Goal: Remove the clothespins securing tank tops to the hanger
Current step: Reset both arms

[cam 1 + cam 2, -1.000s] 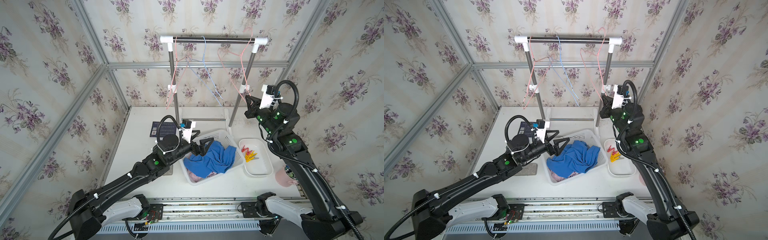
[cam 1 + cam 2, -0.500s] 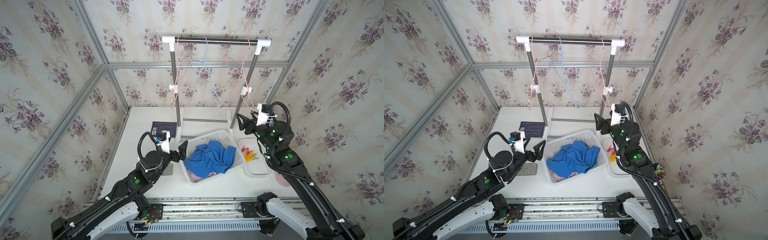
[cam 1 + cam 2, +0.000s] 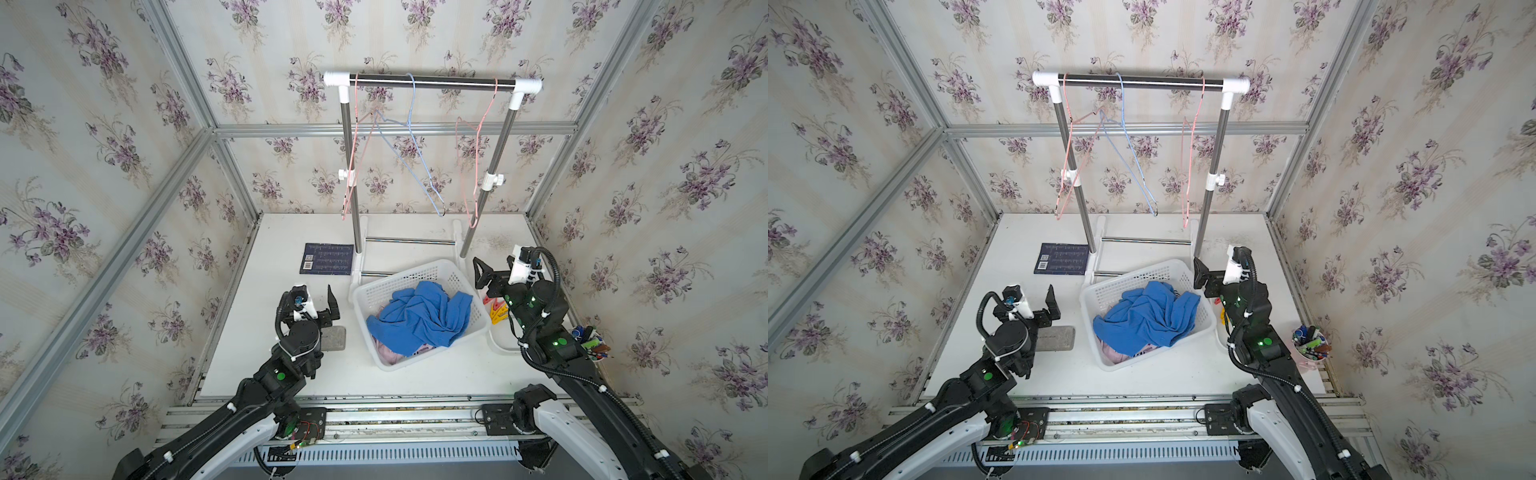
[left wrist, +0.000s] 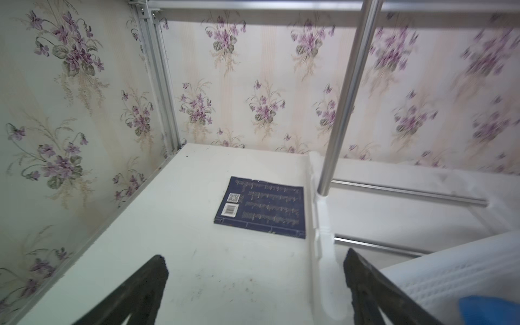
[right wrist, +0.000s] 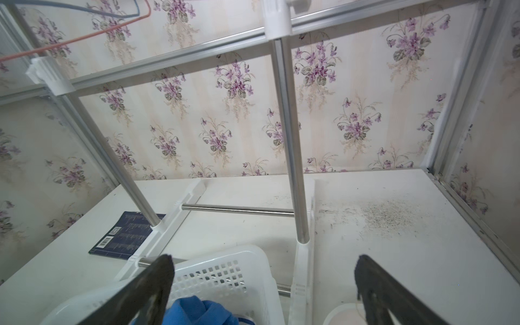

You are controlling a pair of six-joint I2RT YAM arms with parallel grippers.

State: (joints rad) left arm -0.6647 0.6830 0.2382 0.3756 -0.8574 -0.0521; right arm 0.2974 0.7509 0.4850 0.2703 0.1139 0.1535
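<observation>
Left hand (image 4: 254, 256) spread wide over the surface (image 3: 415, 376), right hand (image 5: 264, 259) released too; clothespins (image 3: 496, 310) lie three o'clock from the basket (image 3: 415, 269).

a robot lab cell dressed as a home laundry corner: floral wallpaper (image 3: 124, 145) on aluminium framing (image 3: 291, 129), clothes rack (image 3: 432, 82), white counter (image 3: 415, 378).

a blue tank top (image 3: 419, 316) lies in the white basket (image 3: 415, 272), clothespins (image 3: 495, 309) in the tray (image 3: 502, 334) beside it.

Left pincer (image 4: 254, 253) backed off the basket (image 3: 415, 275); right pincer (image 5: 264, 257) sank (well down)
</observation>
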